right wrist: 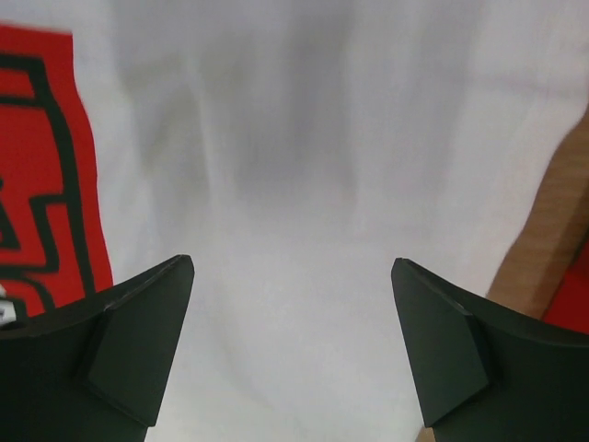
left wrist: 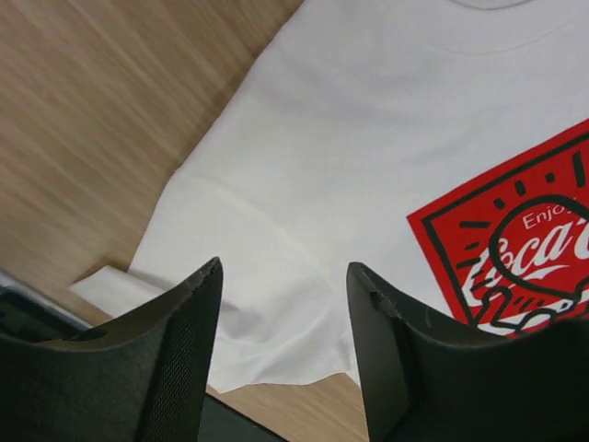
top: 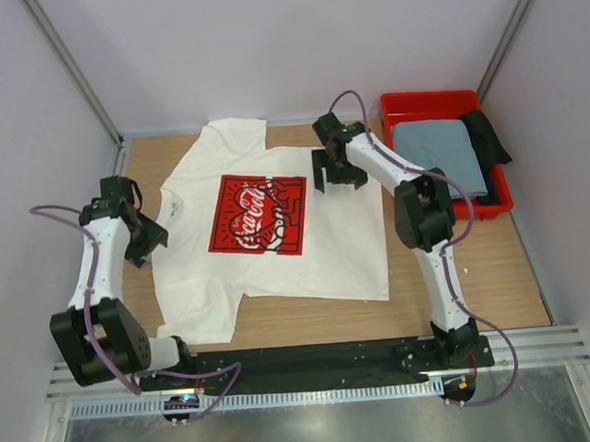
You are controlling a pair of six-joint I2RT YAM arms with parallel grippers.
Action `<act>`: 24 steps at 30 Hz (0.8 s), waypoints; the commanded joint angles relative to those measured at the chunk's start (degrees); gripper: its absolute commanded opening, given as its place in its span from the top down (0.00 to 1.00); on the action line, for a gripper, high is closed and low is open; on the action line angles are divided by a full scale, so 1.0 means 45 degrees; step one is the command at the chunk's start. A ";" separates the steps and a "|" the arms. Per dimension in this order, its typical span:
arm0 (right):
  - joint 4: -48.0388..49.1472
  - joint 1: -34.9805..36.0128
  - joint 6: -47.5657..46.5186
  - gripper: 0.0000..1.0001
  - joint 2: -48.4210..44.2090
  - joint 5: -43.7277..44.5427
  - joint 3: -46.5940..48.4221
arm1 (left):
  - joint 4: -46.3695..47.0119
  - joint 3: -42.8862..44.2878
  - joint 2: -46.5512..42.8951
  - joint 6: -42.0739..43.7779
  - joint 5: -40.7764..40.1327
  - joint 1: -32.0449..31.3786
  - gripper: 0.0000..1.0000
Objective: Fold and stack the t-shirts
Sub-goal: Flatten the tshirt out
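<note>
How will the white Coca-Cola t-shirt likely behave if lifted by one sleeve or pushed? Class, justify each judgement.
Probably floppy: the white t-shirt lies flat with soft wrinkles, so lifted by its sleeve it would likely drape. Likely light for its spread, being thin cloth. Pushed, it would probably bunch and crease rather than slide whole across the wooden table.

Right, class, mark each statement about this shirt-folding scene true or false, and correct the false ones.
1. The white t-shirt lies spread out, red print up. True.
2. The grey-blue t-shirt lies on top of the white one. False: it lies in the red bin.
3. The right gripper is shut on the white t-shirt. False: it is open, holding nothing.
4. The left gripper is open, by a sleeve. True.
</note>
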 commanded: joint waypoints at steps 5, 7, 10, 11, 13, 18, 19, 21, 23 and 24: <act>0.0902 0.0599 0.0631 0.04 -0.6784 -0.2686 -0.5915 | -0.2383 -0.1308 -0.0521 0.1166 -0.1057 0.2042 0.61; 0.1565 0.0658 0.0768 0.04 -0.8148 -0.3699 -0.7630 | -0.2325 -0.1542 -0.0345 0.1186 -0.0688 0.2573 0.63; 0.2114 0.0638 0.0653 0.04 -0.9111 -0.3821 -0.9103 | -0.1799 -0.1991 0.0026 0.1012 0.0307 0.3666 0.64; 0.2193 0.0658 0.0613 0.04 -0.9558 -0.3820 -0.9318 | -0.1681 -0.2109 0.0124 0.0991 0.0582 0.3843 0.68; 0.2388 0.0638 0.0554 0.04 -0.9873 -0.3898 -0.9767 | -0.1349 -0.2323 0.0262 0.0894 0.0973 0.4000 0.69; 0.2273 0.0366 0.0515 0.04 -1.0304 -0.4112 -1.0258 | -0.0919 -0.2950 0.0358 0.1009 0.1561 0.4059 0.60; 0.2253 0.0268 0.0554 0.04 -1.0382 -0.4191 -1.0432 | -0.0860 -0.2988 0.0591 0.1029 0.1909 0.4040 0.56; 0.2291 0.0014 0.0749 0.04 -1.0558 -0.4308 -1.0686 | -0.0860 -0.3047 0.0962 0.0913 0.1835 0.4079 0.52; 0.2389 -0.0161 0.0827 0.04 -1.0812 -0.4387 -1.1038 | -0.0705 -0.3105 0.1529 0.0757 0.1834 0.4099 0.54; 0.2409 -0.0201 0.0847 0.04 -1.0909 -0.4348 -1.1175 | -0.0414 -0.3145 0.1647 0.0640 0.1989 0.4118 0.55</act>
